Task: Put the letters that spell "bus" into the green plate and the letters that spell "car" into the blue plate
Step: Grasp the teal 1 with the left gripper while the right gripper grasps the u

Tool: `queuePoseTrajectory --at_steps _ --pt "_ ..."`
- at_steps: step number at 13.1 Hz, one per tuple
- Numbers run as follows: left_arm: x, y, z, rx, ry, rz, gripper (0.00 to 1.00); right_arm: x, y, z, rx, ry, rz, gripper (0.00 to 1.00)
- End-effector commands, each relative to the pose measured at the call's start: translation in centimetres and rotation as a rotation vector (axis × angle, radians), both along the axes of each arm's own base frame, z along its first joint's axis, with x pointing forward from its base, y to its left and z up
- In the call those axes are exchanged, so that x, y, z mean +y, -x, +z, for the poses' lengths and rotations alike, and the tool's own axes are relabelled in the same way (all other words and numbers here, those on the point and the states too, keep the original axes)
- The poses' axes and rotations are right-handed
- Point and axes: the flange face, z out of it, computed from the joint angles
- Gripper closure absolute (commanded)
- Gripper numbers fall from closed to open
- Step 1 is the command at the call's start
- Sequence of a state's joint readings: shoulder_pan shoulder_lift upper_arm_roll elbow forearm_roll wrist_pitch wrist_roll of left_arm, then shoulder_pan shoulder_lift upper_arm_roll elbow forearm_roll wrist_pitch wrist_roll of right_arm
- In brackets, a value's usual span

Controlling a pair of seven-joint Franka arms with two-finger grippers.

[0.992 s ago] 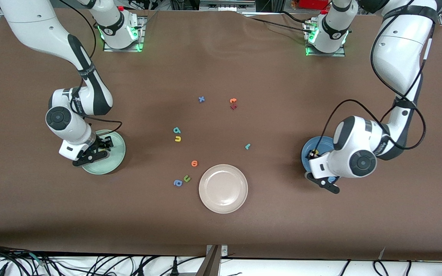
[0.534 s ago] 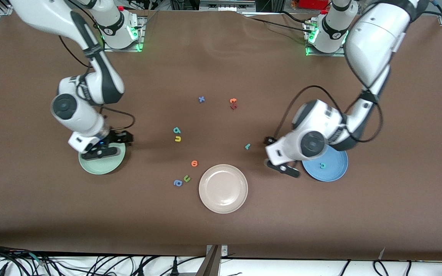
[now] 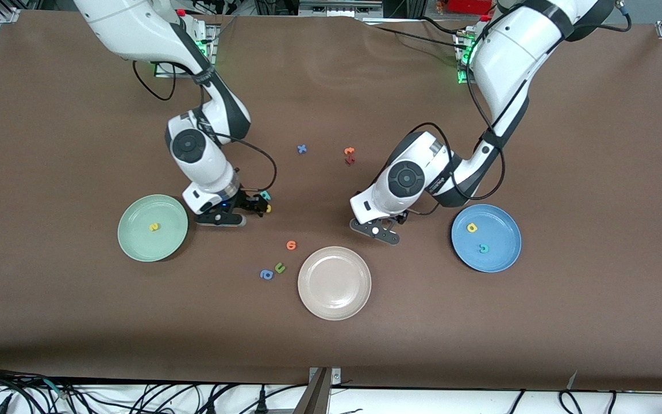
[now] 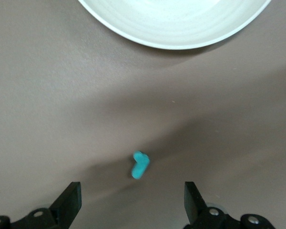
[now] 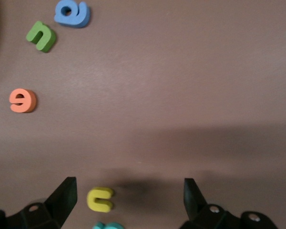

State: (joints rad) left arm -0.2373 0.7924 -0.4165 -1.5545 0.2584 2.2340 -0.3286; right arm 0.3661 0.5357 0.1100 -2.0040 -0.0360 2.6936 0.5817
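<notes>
Lowest in the front view, just below centre, sits the beige plate [image 3: 334,283], bare; up and toward the frame's left of it lie the darker blue letter [image 3: 266,275] and the olive-green "u" [image 3: 280,267], touching or nearly so, with an orange letter [image 3: 291,245] just above them; the right wrist view shows the same three, blue [image 5: 72,13], green [image 5: 41,36] and orange [image 5: 23,100].

At mid-height on the frame's left, the green plate [image 3: 153,227] holds a yellow "s" [image 3: 154,227]; at the frame's right, the blue plate [image 3: 485,237] holds a yellow "a" [image 3: 472,227] and a teal "c" [image 3: 483,248].

The left gripper [image 3: 378,229] hangs between the beige and blue plates with its fingers spread wide and nothing in them; its wrist view shows the teal "r" [image 4: 140,164] on the table [image 3: 566,144] between them, hidden by the arm in the front view.

The right gripper [image 3: 238,211] hangs just beside the green plate, fingers likewise wide and holding nothing; the yellow "u" [image 5: 100,198] lies between them in its wrist view, the teal "b" [image 3: 265,196] touching or just beside it, partly covered by the gripper in the front view.

Higher in the frame lie a blue "x" [image 3: 301,149] and, apart from it, an orange letter [image 3: 349,151] against a dark red one [image 3: 349,160].
</notes>
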Motion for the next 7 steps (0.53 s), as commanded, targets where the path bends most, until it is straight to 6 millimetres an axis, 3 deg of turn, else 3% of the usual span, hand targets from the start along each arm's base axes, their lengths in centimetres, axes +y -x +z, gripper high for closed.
queuePoseTrajectory --at_steps 1,3,7 --pt "-0.4 0.2 -1.5 -0.046 -0.042 -0.047 0.13 2.6 -0.6 -1.9 -0.026 -0.043 -0.057 0.01" --pt "-1.4 0.9 -1.9 -0.047 -0.035 -0.062 0.18 3.7 -0.4 -2.4 -0.026 -0.05 -0.061 0.02" --pt "-1.3 1.0 -3.2 -0.04 -0.037 -0.064 0.45 3.6 0.0 -3.7 -0.009 -0.035 -0.047 0.02"
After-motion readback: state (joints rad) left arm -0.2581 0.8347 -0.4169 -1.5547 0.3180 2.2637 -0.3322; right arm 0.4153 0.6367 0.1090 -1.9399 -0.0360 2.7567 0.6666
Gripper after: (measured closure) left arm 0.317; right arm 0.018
